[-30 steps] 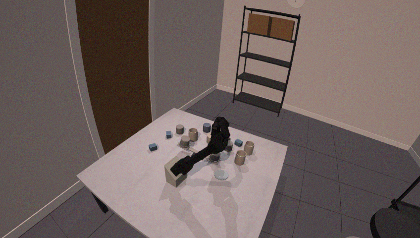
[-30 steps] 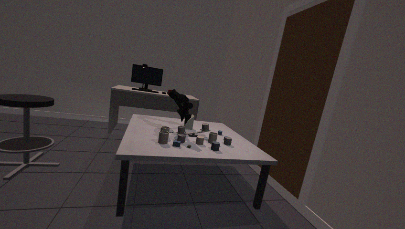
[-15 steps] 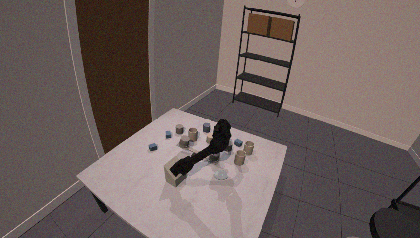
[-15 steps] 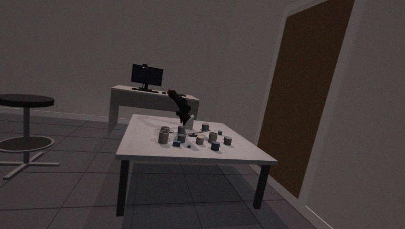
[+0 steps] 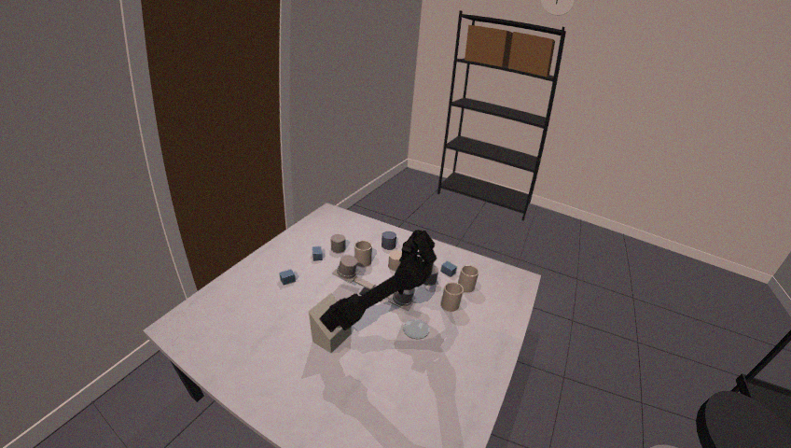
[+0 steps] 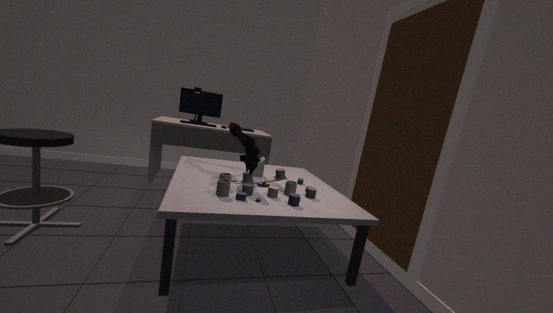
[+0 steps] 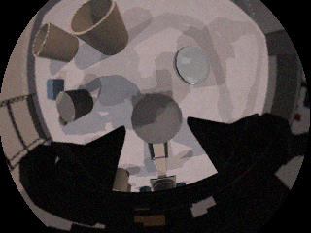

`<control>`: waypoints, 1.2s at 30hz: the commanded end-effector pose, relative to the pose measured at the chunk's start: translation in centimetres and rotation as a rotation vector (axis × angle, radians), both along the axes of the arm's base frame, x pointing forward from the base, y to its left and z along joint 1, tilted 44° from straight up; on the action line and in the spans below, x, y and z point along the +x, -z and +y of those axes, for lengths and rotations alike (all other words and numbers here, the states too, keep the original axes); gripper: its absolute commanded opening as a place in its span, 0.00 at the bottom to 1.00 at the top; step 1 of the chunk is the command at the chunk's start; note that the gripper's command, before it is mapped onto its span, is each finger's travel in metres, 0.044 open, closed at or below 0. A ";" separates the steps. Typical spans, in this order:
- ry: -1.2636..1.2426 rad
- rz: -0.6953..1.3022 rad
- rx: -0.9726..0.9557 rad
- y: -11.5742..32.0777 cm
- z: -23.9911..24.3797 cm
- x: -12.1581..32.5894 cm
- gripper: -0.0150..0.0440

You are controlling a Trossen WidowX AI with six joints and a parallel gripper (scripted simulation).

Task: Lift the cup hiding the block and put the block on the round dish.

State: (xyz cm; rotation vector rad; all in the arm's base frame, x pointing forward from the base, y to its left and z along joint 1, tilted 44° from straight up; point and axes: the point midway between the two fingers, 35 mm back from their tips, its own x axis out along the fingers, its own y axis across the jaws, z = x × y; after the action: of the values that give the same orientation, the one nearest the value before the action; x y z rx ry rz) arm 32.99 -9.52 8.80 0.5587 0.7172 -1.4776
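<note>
The balance has a narrow pale beam point(image 5: 363, 284) point(image 7: 160, 167) with a grey cup at each end. The near-dish cup point(image 5: 403, 299) point(image 6: 246, 178) point(image 7: 156, 117) is upside down on one end. The other cup point(image 5: 348, 267) point(image 6: 280, 173) point(image 7: 163, 184) stands on the far end. My gripper point(image 6: 250, 173) point(image 7: 156, 124) is open and empty, pointing down at the near-dish cup, with a fingertip to either side of its top in the wrist view. Exact fingertip height is unclear. The round glassy dish point(image 5: 416, 329) point(image 7: 192, 65) lies close by, with nothing on it. No hidden block shows.
Two open tan cups point(image 5: 451, 297) point(image 5: 467, 279) point(image 7: 99, 26) point(image 7: 55, 43) stand beyond the dish. A dark cylinder point(image 6: 247, 189) point(image 7: 75, 105) and a blue block point(image 5: 449, 268) point(image 6: 240, 195) point(image 7: 55, 89) are near. Other cylinders, a tan cup point(image 5: 363, 253) and blue blocks stand toward the far end.
</note>
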 end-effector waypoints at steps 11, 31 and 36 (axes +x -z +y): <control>-0.004 0.006 -0.003 1.8 -1.6 -0.1 1.00; -0.004 0.005 -0.006 3.3 -3.1 -0.4 0.84; -0.004 0.005 -0.006 3.3 -3.1 -0.4 0.79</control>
State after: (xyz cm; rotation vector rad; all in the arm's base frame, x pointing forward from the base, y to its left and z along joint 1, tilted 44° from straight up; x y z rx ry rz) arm 32.62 -12.59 5.56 0.5566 0.7168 -1.4782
